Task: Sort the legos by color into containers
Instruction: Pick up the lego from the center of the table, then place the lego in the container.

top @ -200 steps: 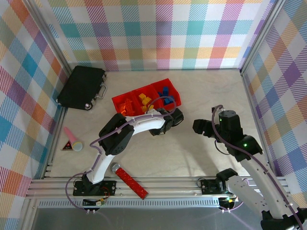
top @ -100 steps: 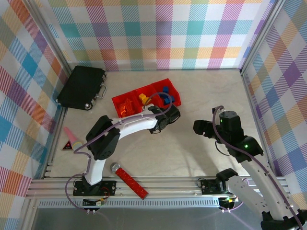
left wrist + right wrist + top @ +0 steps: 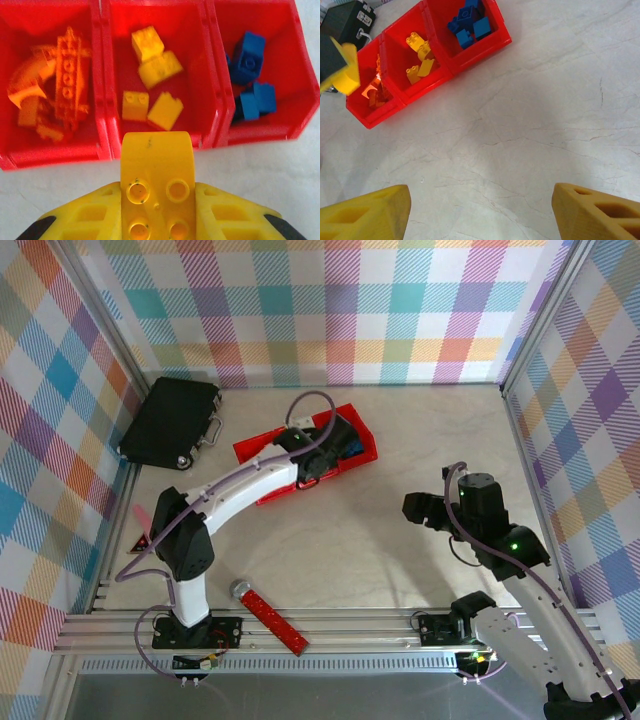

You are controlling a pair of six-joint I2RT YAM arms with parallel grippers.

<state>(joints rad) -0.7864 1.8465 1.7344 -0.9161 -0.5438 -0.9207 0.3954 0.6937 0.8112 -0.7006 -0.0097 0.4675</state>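
Yellow lego [image 3: 157, 160], clamped in left gripper [image 3: 157, 210], has advanced to middle bin [image 3: 195, 50]; release likely next. Right gripper [image 3: 480, 205] fingers apart, empty.

Both arms are the same build, chunky white shells on the long links and black housings at the joints. The left arm [image 3: 245, 485] has a pale purple cable [image 3: 310, 400] looping loose off it, and a black base [image 3: 190, 632]. The right arm [image 3: 515, 545] has the same cable, plus a tiny green light [image 3: 510, 537] on its black section. The left tool [image 3: 157, 192] has bright yellow fingers [image 3: 90, 215] with hollow moulded pockets and black outer ends. The right tool [image 3: 481, 192] has the same yellow hollow wedges.
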